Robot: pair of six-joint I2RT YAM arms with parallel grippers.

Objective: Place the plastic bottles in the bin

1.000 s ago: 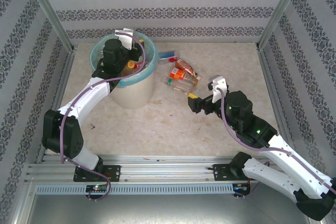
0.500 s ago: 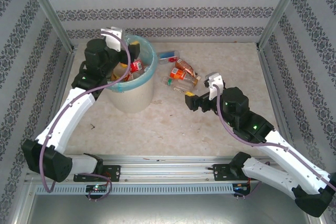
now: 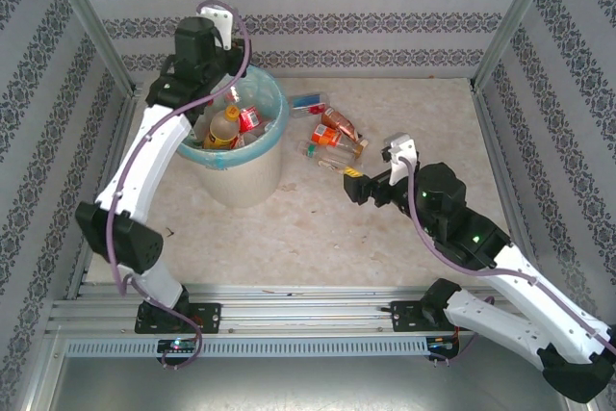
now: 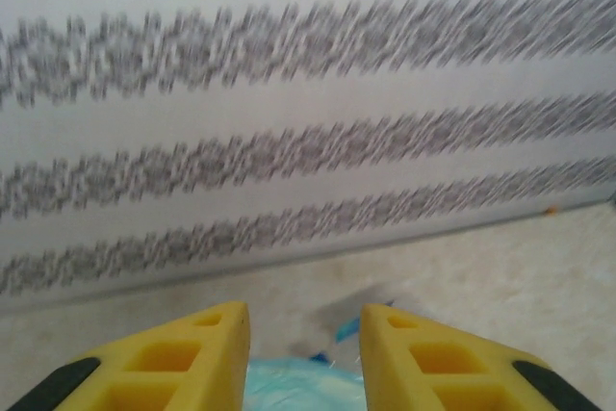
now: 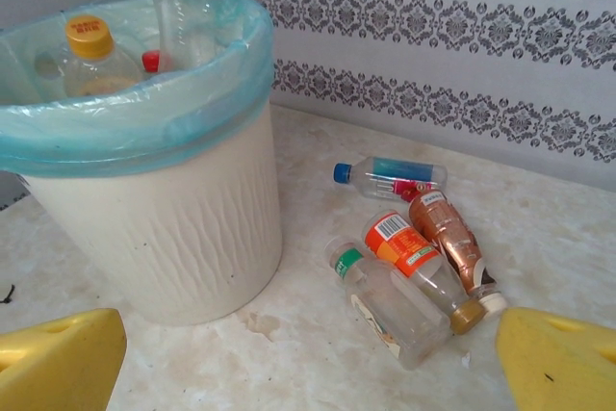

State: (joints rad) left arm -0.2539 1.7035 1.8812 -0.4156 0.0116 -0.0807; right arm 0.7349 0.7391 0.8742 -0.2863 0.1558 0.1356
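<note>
The right gripper (image 5: 308, 368) is spread wide and empty. Just ahead of it, slightly right, four plastic bottles lie clustered: a green-capped clear bottle (image 5: 385, 300) nearest, then an orange-labelled bottle (image 5: 412, 252) against a copper-coloured bottle (image 5: 450, 238), and a blue-capped bottle (image 5: 390, 178) farthest. Ahead to its left stands the bin (image 5: 164, 228), which holds a yellow-capped bottle (image 5: 91, 50). The left gripper (image 4: 301, 320) has its fingers parted with nothing between them. The bin's turquoise liner (image 4: 298, 387) lies just below its tips.

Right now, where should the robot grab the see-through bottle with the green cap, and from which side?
Grab the green-capped bottle around its clear middle, pinching across its narrow width, since it lies flat on its side. Come from the near, open side with the open right tool; the orange-labelled bottle lies close along its far side.
</note>
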